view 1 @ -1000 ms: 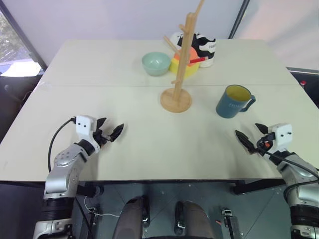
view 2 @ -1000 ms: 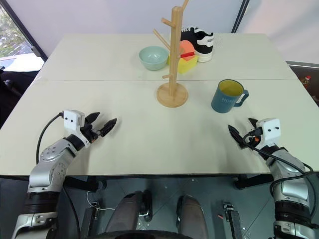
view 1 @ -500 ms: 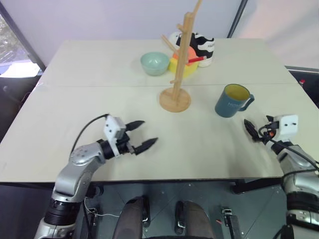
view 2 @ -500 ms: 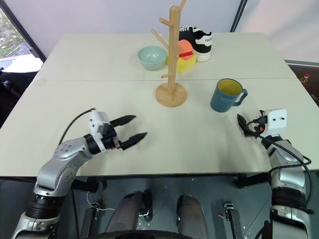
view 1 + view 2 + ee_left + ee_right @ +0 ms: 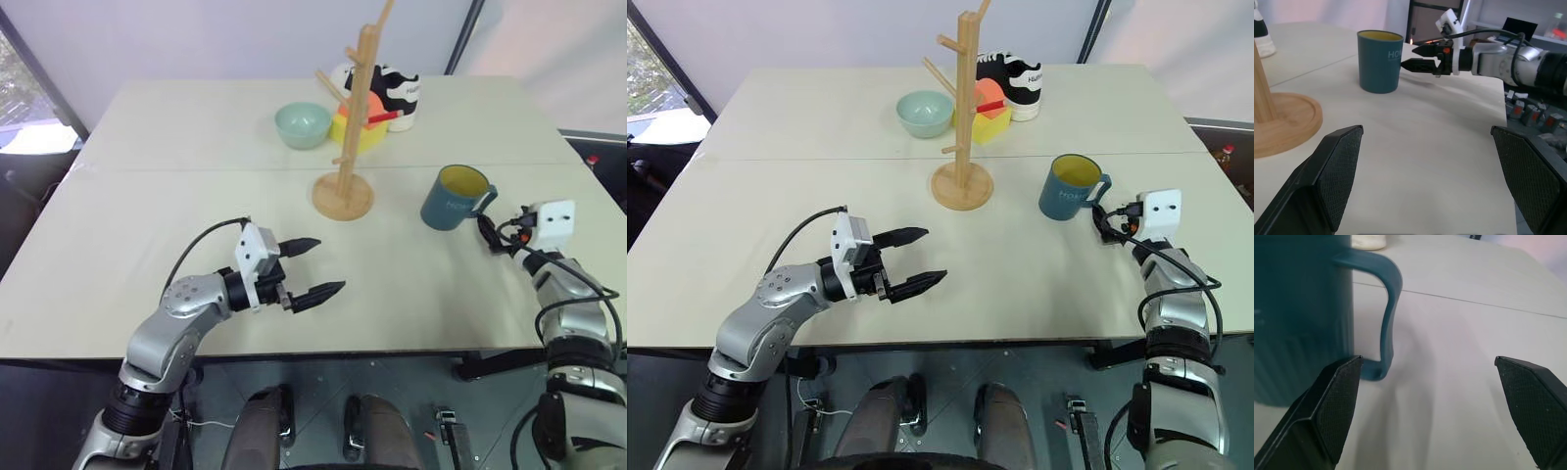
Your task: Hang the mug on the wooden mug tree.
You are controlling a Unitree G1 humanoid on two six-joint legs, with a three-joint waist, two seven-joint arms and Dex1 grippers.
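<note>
The mug (image 5: 454,197) stands upright on the worktop (image 5: 196,186), at about 3 o'clock from the round base of the wooden mug tree (image 5: 349,127) and apart from it, its loop handle turned toward the robot's right. The right jaws (image 5: 483,227) stand released, fingers spread wide, just beside that handle at roughly 4 o'clock from the mug. In the right wrist view the handle (image 5: 1386,308) rises between the two black fingers (image 5: 1327,406), nearer one of them, with nothing clamped and the mug's base flat on the worktop. Whether a fingertip touches the handle cannot be told.

The left jaws (image 5: 312,267) are also released and grasp nothing; they hover over the near middle of the worktop, pointing toward the robot's right, at about 8 o'clock from the mug and well apart from it. The left wrist view looks between its own fingers at the mug (image 5: 1379,61) and the right jaws (image 5: 1410,56) close by its right side.

Behind the tree, at about 12 o'clock, sit a pale green bowl (image 5: 303,124), a yellow and orange object (image 5: 359,122) and a black-and-white shoe (image 5: 397,93).
</note>
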